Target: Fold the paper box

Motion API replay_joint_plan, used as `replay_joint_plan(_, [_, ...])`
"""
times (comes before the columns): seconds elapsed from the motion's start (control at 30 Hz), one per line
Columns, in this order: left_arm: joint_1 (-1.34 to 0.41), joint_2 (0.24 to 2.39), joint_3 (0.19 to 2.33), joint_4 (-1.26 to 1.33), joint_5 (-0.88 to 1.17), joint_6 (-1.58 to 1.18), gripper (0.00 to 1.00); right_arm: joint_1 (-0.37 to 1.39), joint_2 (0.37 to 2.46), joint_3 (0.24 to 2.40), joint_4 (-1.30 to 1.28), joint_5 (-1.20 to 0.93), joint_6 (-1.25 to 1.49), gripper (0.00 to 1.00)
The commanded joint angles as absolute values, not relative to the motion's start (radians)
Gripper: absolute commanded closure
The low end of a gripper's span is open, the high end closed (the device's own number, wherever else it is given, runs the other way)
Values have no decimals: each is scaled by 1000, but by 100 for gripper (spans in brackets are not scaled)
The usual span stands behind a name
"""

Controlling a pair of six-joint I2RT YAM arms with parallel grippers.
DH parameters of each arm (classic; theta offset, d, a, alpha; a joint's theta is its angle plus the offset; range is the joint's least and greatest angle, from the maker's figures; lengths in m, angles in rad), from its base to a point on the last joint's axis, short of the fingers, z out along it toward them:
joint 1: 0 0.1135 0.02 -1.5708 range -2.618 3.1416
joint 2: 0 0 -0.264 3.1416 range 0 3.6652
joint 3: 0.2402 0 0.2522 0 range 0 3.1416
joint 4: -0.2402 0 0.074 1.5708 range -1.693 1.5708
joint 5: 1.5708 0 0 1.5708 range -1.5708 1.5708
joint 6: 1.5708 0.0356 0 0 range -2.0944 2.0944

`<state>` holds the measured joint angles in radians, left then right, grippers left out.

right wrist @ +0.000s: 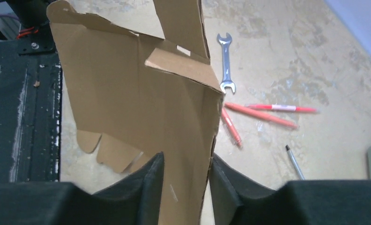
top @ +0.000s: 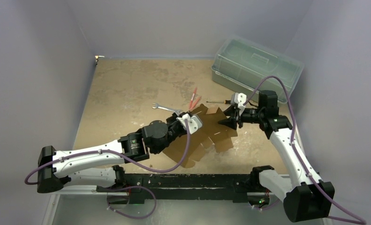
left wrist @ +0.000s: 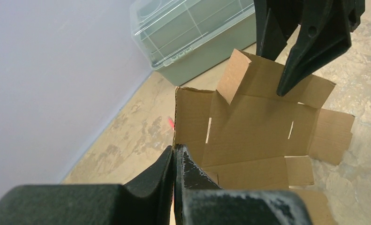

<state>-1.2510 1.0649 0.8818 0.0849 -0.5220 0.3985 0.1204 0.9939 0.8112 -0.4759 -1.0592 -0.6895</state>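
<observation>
The left arm reaches from the near left corner toward the middle of the surface (top: 127,89). Its claw (left wrist: 175,151) is pinched tight on the left edge of the paper box (top: 216,131).

The box is an unfolded brown cardboard sheet that sits at the middle of the surface, between the two claws. Part of it is lifted and tilted, with several flaps spread out and one small flap standing up on the far side.

Just beyond the box's left corner lies a silver wrench (top: 167,108). A few red pens (top: 194,98) lie a little to the right of it, near the box's far edge.

On the box's right side, the right claw (right wrist: 187,157) stands partly spread, with a panel of the cardboard between its fingers (right wrist: 150,180). Whether the fingers press on the panel I cannot tell.

Farther right, in the back corner, sits a translucent green lidded bin (top: 256,63), well apart from the box.
</observation>
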Motion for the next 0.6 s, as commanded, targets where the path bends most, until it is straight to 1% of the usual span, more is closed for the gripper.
replay_joint_plan(0.0, [-1247,1020,870,130,-506,344,100,120,977,807,-410,-1074,-679,69])
replay_joint_plan(0.03, [-1247,1017,867,132,-507,335,100,120,977,808,-411,-1073,-676,82])
replay_joint_plan(0.07, [-1247,1014,865,135,-509,323,100,121,976,812,-417,-1074,-676,90])
replay_joint_plan(0.1, [-1247,1010,861,139,-512,312,100,120,976,818,-429,-1080,-679,96])
replay_joint_plan(0.13, [-1247,1005,859,145,-516,295,100,120,974,827,-446,-1088,-682,100])
replay_joint_plan(0.17, [-1247,1000,858,146,-527,273,100,121,974,841,-471,-1090,-681,100])
replay_joint_plan(0.2, [-1247,993,859,142,-546,243,97,121,974,857,-491,-1087,-671,100])
replay_joint_plan(0.23, [-1247,982,860,128,-568,205,88,121,975,873,-506,-1080,-655,100])
replay_joint_plan(0.33, [-1246,901,843,60,-647,27,49,120,975,901,-536,-1061,-638,100])
replay_joint_plan(0.43, [-1243,746,748,44,-692,-188,20,120,974,897,-521,-1043,-609,100])
replay_joint_plan(0.5, [-1241,614,652,56,-703,-299,9,120,977,897,-514,-1045,-594,100])
replay_joint_plan(0.57, [-1241,475,540,54,-707,-383,4,121,983,899,-515,-1050,-584,100])
